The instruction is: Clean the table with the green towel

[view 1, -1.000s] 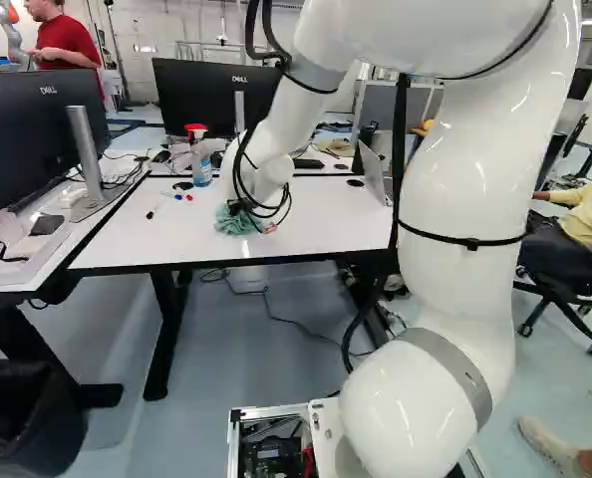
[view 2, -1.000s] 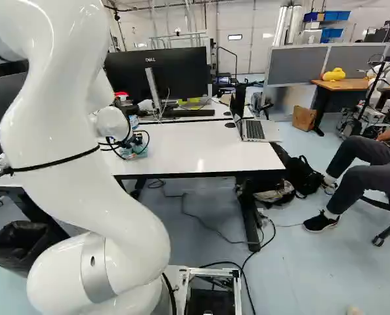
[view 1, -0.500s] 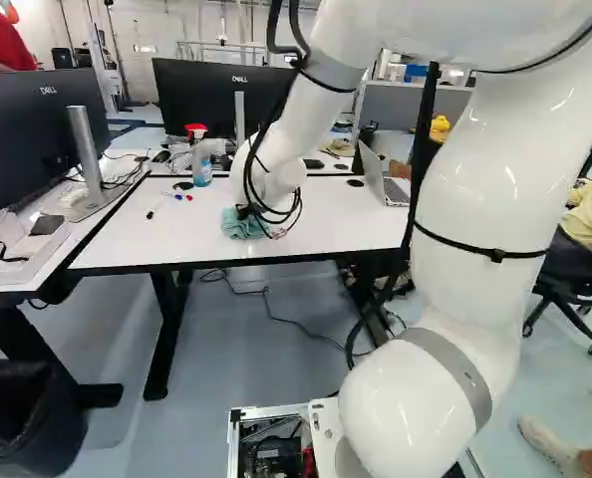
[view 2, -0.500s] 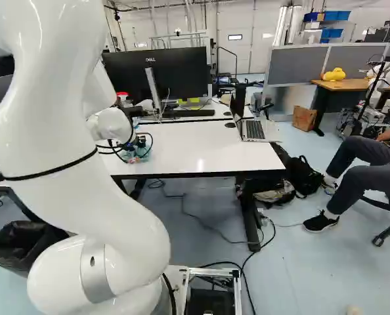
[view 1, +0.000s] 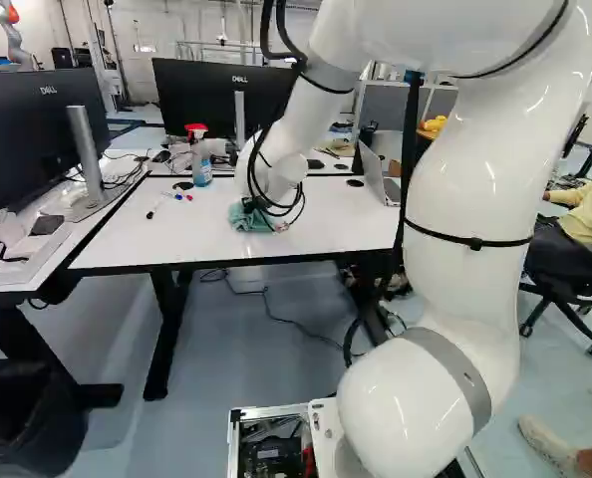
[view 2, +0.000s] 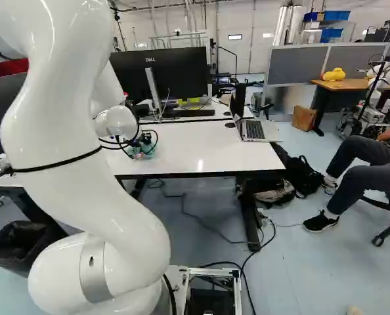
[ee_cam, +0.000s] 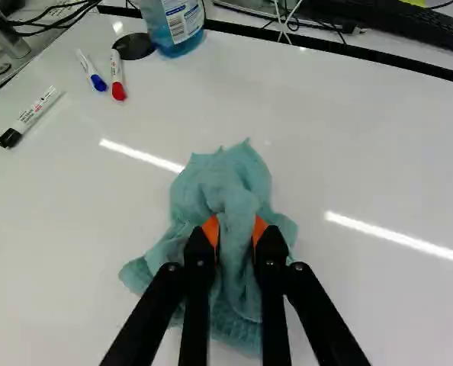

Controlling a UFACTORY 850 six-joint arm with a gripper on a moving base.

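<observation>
1. The hand (ee_cam: 235,226) is pinching the green towel (ee_cam: 225,181). One orange pad (ee_cam: 210,231) pushes on each side of a fold.
2. The towel is bunched up under the hand. Its loose parts spread out around the fingers and lie on the white counter (ee_cam: 364,168).
3. I think this is the wiping part of the job. The towel is down and ready to rub.
4. Say twelve o'clock is straight ahead of the hand. The red pen (ee_cam: 117,78) and blue pen (ee_cam: 96,79) lie near eleven o'clock. The black pen (ee_cam: 32,117) is near ten.
5. The blue spray bottle (ee_cam: 180,24) stands past them, between eleven and twelve.
6. The laptop (view 2: 253,130) is well off, near two o'clock.
7. Next, the hand should hold tight, press softly and slide the towel flat. The way to three o'clock looks easy. Going to ten or eleven could bump the pens.
</observation>
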